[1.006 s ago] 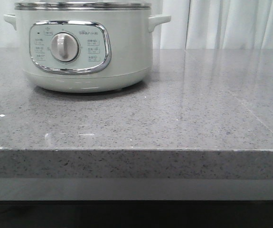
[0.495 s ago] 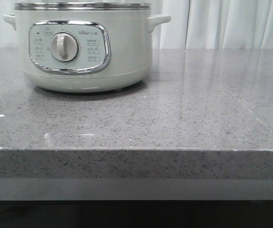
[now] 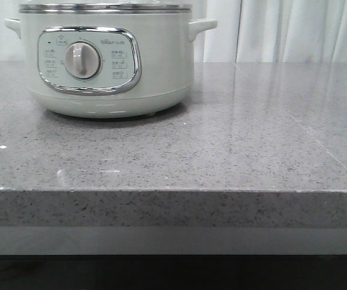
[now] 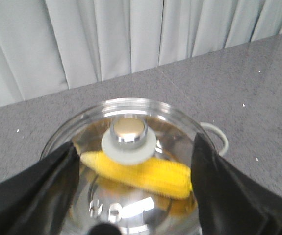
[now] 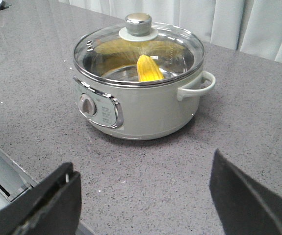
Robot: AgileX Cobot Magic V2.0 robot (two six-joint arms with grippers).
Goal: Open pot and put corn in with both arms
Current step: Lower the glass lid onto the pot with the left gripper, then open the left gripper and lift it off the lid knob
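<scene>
Almost nothing is changing in the front view across the last second: the pot (image 3: 104, 60) is sitting in the same spot at the back left of the grey speckled countertop (image 3: 221, 151). Only a thin dark line at the upper left edge, seen a moment ago, is no longer showing.

The corn (image 5: 149, 69) is lying inside the pot, under the closed glass lid (image 5: 180, 46). In the right wrist view its long axis is running roughly from the near handle's side toward the opposite handle's side, with the tapered tip pointing away from the near handle (the lower end is hidden behind the rim). In the left wrist view the corn (image 4: 141, 172) is lying across beneath the lid knob (image 4: 128, 132), which is covering part of it.

The pot is round, smooth and pale green, with a metal rim, a small loop handle (image 5: 199, 84) on each side, and a chrome-framed panel carrying a round dial (image 3: 81, 60). The lid is clear glass with a shiny metal-capped knob on a pale collar. The corn is bright yellow with rows of kernels. White pleated curtains (image 3: 294, 30) are hanging behind the counter.

The left gripper (image 4: 131, 166) is hovering above the lid with its dark fingers (image 4: 38, 191) spread wide to either side, gripping nothing. The right gripper (image 5: 145, 196) is hanging well back from the pot, its fingers (image 5: 248, 196) likewise wide apart and empty.
</scene>
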